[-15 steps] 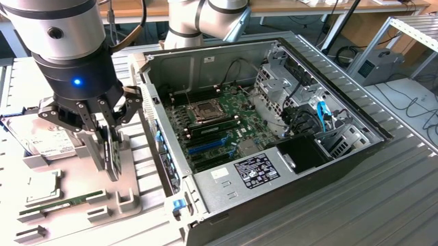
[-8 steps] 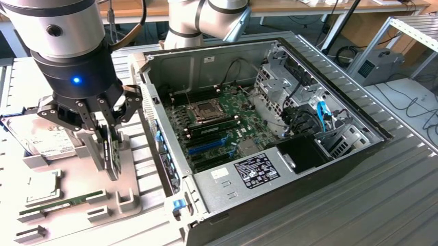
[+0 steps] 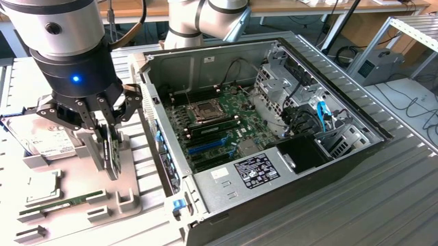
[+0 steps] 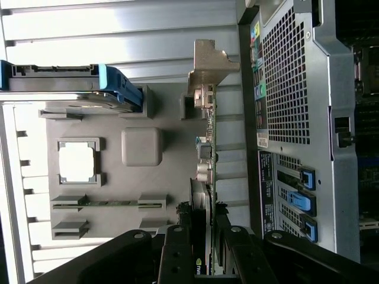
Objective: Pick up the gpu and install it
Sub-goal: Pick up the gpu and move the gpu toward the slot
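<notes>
Grips with end effector [image 4: 203,236] both faces of the gpu [image 4: 205,157], clamped shut on it. Holds card upright on edge at the grey parts holder [image 3: 130,197], just beside the open computer case [image 3: 329,169] on the counter [image 3: 397,200]. Looks grasped; lacks installation, with card outside the case, not seated on the motherboard [image 3: 226,120].

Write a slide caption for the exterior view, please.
Robot fingers clamp the gpu on edge at the grey parts tray, beside the open computer case.
</notes>
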`<state>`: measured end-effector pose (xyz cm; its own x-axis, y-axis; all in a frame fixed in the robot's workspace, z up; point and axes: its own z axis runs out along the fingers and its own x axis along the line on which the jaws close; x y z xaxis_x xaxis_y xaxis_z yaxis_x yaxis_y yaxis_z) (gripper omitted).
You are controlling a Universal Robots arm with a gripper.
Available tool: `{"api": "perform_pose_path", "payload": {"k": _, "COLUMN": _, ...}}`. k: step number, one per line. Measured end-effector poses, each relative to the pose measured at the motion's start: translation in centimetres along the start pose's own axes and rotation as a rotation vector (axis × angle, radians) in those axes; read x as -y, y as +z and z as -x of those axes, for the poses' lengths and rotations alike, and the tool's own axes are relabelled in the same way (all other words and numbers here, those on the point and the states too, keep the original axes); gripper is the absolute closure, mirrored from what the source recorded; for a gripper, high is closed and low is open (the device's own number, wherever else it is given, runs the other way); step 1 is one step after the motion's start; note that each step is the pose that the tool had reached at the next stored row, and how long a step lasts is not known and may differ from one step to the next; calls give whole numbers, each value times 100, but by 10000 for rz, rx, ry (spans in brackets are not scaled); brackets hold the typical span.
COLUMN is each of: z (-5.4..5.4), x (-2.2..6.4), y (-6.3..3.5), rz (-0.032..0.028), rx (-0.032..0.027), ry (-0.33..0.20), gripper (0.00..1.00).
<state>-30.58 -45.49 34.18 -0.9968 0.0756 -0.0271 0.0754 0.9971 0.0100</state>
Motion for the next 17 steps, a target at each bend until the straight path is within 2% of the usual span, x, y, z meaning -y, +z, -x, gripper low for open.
{"api": "perform_pose_path", "payload": {"k": 17, "z": 1, "x": 0, "y": -34, "rz": 0, "rx": 0, "ry": 0, "gripper": 74}}
